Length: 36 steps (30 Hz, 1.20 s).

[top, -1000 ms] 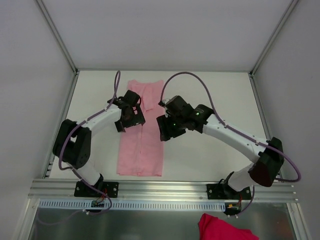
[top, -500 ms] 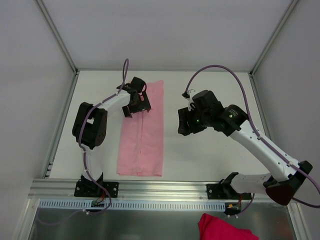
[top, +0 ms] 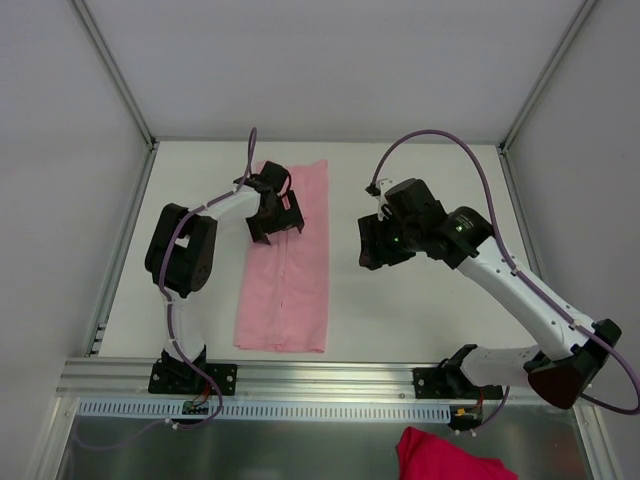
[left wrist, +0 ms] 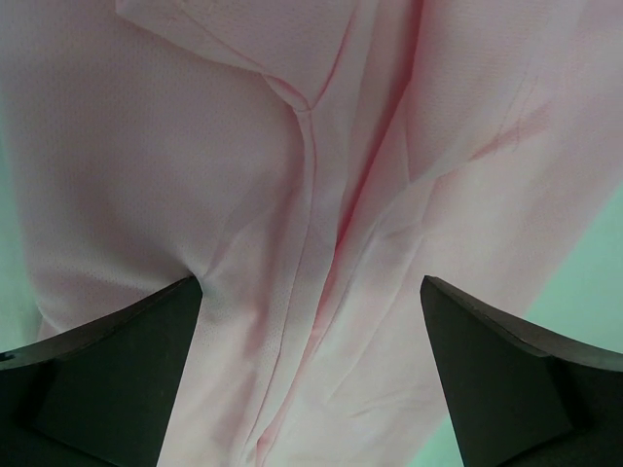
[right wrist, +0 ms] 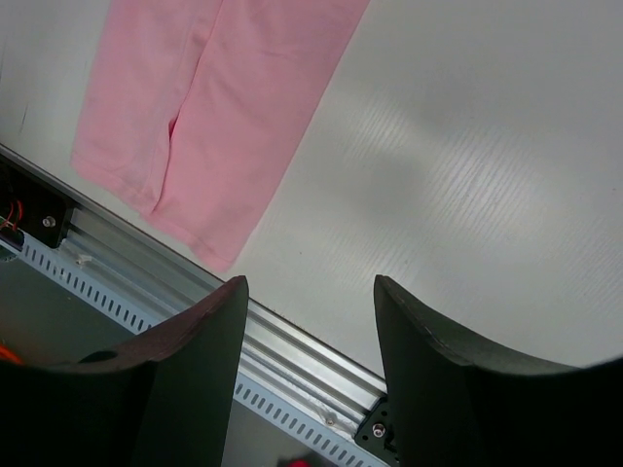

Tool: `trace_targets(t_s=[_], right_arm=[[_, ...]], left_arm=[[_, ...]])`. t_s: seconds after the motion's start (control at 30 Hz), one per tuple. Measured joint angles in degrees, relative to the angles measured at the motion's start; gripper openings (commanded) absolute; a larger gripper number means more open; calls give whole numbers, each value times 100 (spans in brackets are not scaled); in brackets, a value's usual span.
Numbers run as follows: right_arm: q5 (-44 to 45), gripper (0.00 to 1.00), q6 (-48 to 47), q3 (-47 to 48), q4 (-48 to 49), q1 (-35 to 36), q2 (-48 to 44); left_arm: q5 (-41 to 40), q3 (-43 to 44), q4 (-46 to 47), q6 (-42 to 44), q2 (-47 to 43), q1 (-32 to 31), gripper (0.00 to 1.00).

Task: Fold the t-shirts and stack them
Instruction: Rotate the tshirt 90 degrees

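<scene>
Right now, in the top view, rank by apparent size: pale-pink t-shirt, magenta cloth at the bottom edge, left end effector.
1. pale-pink t-shirt
2. magenta cloth, partly cut off by the frame
3. left end effector, though nearer the camera

Item: pale-pink t-shirt (left wrist: 195,146), thin fabric, fills nearly the whole frame. A raised seam (left wrist: 310,195) and soft creases run down its middle.
Item: left gripper (left wrist: 310,292), dark fingers (left wrist: 107,379) at the lower corners, set wide apart over the cloth and clasping nothing.
Item: worktop (left wrist: 584,282), a pale strip at the right edge.
</scene>
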Motion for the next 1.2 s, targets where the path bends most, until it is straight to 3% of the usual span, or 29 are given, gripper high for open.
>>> trace_targets(t_s=[0.67,0.7,0.8,0.93,1.2], right_arm=[[35,57,-46,-11,-26,-116,74],[-4,51,-26,-68,39,-116,70],[-260,1,127,-516,483,-118,61],[-741,1,433,-1113,1126,-118,584],[-1554,1,704,-1126,2623,33,2802]], left_arm=[[1303,409,695,13,382,-101,99],[1314,470,697,13,426,-140,99],[1316,560,702,15,481,-219,99],[1314,560,693,15,483,-251,99],[1272,551,682,13,483,-251,99]])
